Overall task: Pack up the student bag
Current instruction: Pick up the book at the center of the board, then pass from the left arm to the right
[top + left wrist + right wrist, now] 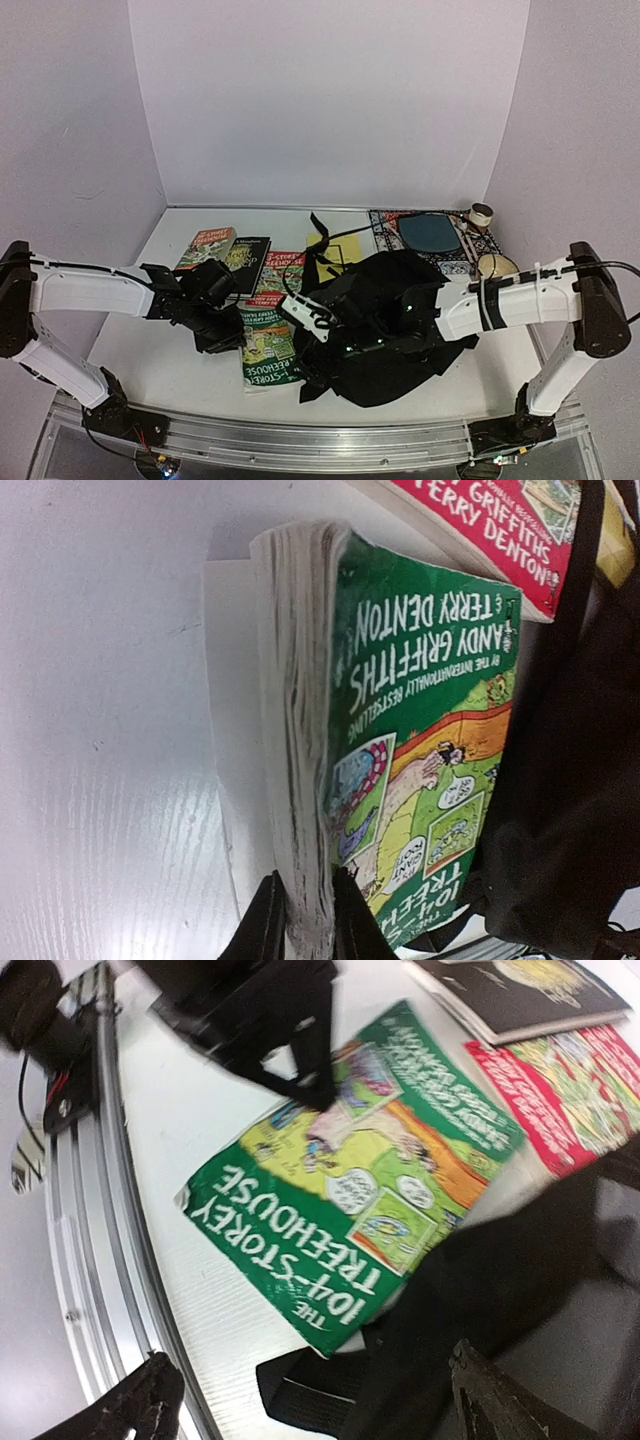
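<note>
The student bag (395, 325), a large soft black backpack, lies in the middle of the table with its straps spread out. Against its left side lies a green "104-Storey Treehouse" book (265, 345). My left gripper (308, 925) is shut on that green book (420, 710), one finger on each side of the page block partway along its left edge. My right gripper (315, 1405) hangs open over the bag's front-left edge, above a black strap (310, 1390) and the green book's corner (340, 1200). Nothing sits between its fingers.
A red book (282, 270), a black book (246, 252) and another book (205, 244) lie behind the green one. A yellow sheet (342, 248), a patterned mat with a dark oval (430, 235), a tape roll (481, 214) and a round tan object (497, 266) sit at the back right.
</note>
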`<state>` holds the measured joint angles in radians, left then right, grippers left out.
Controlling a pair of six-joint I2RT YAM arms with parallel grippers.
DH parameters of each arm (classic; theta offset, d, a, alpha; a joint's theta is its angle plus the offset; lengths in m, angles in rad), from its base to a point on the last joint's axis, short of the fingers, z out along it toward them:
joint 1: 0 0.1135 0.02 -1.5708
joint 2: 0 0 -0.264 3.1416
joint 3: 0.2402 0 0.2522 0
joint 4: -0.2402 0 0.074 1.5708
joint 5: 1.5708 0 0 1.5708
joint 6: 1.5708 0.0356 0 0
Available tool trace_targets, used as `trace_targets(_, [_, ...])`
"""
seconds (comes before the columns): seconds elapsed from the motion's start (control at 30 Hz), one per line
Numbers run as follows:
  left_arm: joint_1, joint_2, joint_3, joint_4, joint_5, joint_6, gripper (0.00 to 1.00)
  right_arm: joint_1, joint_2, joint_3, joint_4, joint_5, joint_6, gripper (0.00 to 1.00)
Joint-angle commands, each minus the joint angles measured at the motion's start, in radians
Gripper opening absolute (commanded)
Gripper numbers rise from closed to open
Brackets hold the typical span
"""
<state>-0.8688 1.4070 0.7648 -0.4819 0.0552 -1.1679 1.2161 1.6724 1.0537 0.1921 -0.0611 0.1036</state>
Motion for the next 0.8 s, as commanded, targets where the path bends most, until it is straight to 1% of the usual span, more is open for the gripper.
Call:
trace_targets(0.0, [-0.009, -0.074, 0.007, 0.145, 0.024, -0.039, 0.0, 0.033, 0.046, 0.017, 0.076, 0.029, -0.211, 0.92])
trace_targets(0.13, [-0.009, -0.103, 0.0, 0.169, 0.042, -0.053, 0.0, 0.058, 0.078, -0.026, 0.196, 0.004, -0.327, 0.91])
trace_targets(0.23, [-0.009, -0.118, -0.002, 0.178, 0.045, -0.063, 0.0, 0.078, 0.11, -0.069, 0.323, 0.04, -0.392, 0.91])
trace_targets(0.43, [-0.009, -0.133, -0.014, 0.199, 0.049, -0.088, 0.0, 0.133, 0.189, -0.1, 0.507, 0.168, -0.498, 0.9])
trace_targets(0.53, [-0.01, -0.138, -0.023, 0.215, 0.051, -0.102, 0.0, 0.157, 0.23, -0.101, 0.572, 0.234, -0.511, 0.87])
trace_targets(0.77, [-0.011, -0.143, -0.033, 0.243, 0.06, -0.129, 0.0, 0.192, 0.328, -0.073, 0.671, 0.448, -0.524, 0.81])
